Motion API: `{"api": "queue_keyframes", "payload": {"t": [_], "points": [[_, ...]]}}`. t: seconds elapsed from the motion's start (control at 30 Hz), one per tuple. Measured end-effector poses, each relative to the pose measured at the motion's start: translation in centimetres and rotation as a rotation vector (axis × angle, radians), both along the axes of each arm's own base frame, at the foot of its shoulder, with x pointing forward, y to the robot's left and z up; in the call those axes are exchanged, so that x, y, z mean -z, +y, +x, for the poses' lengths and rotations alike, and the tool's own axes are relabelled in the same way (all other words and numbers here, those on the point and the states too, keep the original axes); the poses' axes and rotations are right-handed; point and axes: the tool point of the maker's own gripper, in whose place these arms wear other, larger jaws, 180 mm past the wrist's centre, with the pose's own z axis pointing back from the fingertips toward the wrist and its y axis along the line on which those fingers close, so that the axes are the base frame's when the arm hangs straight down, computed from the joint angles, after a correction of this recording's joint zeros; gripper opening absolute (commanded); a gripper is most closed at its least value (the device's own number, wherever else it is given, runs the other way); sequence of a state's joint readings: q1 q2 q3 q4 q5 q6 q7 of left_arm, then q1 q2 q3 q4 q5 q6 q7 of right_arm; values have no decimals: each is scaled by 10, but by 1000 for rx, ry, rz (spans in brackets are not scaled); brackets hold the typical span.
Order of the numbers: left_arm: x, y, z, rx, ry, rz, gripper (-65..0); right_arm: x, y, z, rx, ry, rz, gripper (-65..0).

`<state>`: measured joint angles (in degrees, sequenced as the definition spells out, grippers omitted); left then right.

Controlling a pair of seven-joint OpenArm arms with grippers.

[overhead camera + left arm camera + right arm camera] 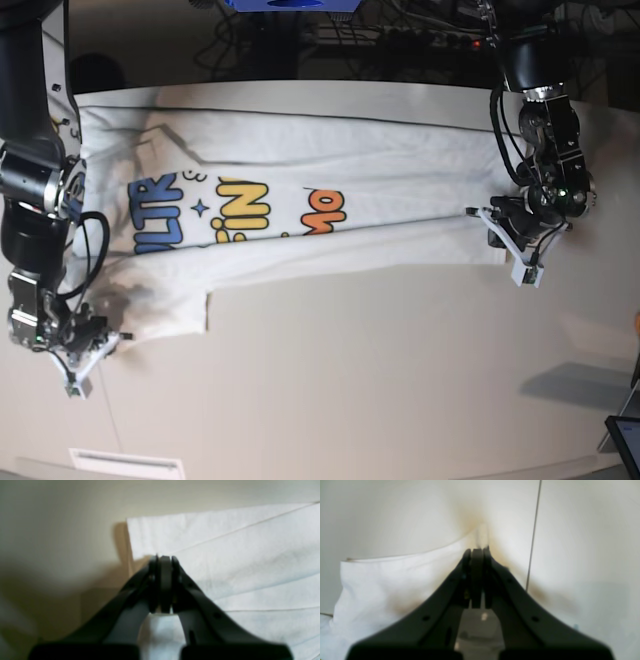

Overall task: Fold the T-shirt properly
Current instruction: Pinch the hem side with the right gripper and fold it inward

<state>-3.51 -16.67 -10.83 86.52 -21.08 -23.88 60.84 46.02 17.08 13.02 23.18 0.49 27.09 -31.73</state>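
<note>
Base view shows the white printed T-shirt point(290, 215) spread flat across the worktop point(380, 370), both pincers pinched shut on its near edge, left pincer point(505, 238) at one corner, right pincer point(95, 345) at the other; soft, light, floppy cloth, probably best held by corners.

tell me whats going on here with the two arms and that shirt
A two-armed robot is folding a white printed T-shirt spread across a pale table. The left gripper is shut on the shirt's edge at one end, on the right of the base view. The right gripper is shut on a corner of the cloth at the other end, near the sleeve. The shirt lies mostly flat, print up, with its near edge already turned over.
</note>
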Motion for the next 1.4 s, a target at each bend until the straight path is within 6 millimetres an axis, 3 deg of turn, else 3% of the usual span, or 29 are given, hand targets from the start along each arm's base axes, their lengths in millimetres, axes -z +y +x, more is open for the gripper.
{"api": "queue_keyframes", "payload": {"t": [0.23, 0.33, 0.57, 0.7, 0.93, 1.13, 1.27, 1.4], "points": [[0, 0, 0, 0, 0, 0, -650, -6, -13, -21, -23, 79, -99, -650], [0, 0, 0, -1, 0, 0, -650, -22, -7, -24, -28, 47, -86, -650], [0, 0, -1, 0, 1, 1, -650, -35, -9, -55, -50, 90, -162, -650], [1, 0, -2, 1, 4, 2, -650, -46, 3, -66, -74, 81, -196, -650], [-20, -5, -2, 33, -55, 37, -650, -61, -10, -93, -17, 86, -225, -650], [-21, -5, -7, 37, -28, 50, -650, -54, -15, -119, -1, 113, -251, -650], [-21, -5, -7, 37, -24, 51, -650, -44, -5, -136, -15, 129, -249, -650], [-21, -3, -15, 44, -6, 70, -650, -48, -2, -147, -18, 105, -272, -650]]}}
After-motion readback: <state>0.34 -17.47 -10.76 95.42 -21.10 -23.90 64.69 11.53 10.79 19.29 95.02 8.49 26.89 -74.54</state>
